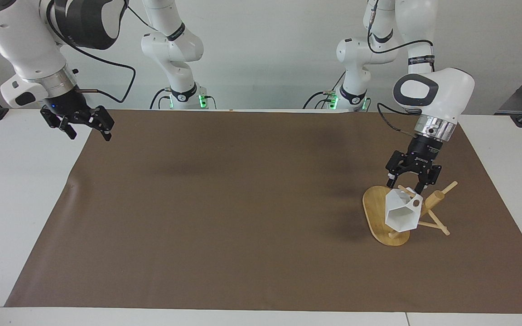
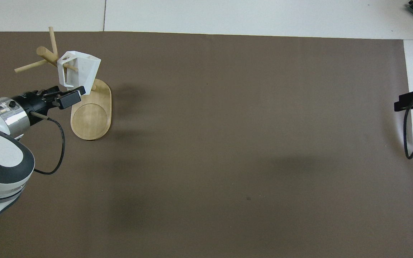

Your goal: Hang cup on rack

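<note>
The right gripper [image 1: 85,133] waits with its fingers spread and nothing in them, raised over the brown mat's [image 1: 224,217] edge at the right arm's end of the table [image 1: 16,190]; the overhead view shows only its dark tip [image 2: 412,102] at the picture's border. The left gripper [image 1: 409,185] hangs over the rack [image 1: 379,217], released, its fingers apart and just above the cup [image 1: 400,213], not gripping it. Lettering on the left gripper's body is too small to read. The cup hangs tilted on a peg of the rack, the peg through its handle, at the left arm's end of the table. The overhead view shows the rack's oval base [image 2: 91,118] bare on the side nearer the robots, with the cup [image 2: 79,68] over its farther end; the facing view shows the cup's open hexagonal mouth. Farther out, the mat lies open to its edge.
</note>
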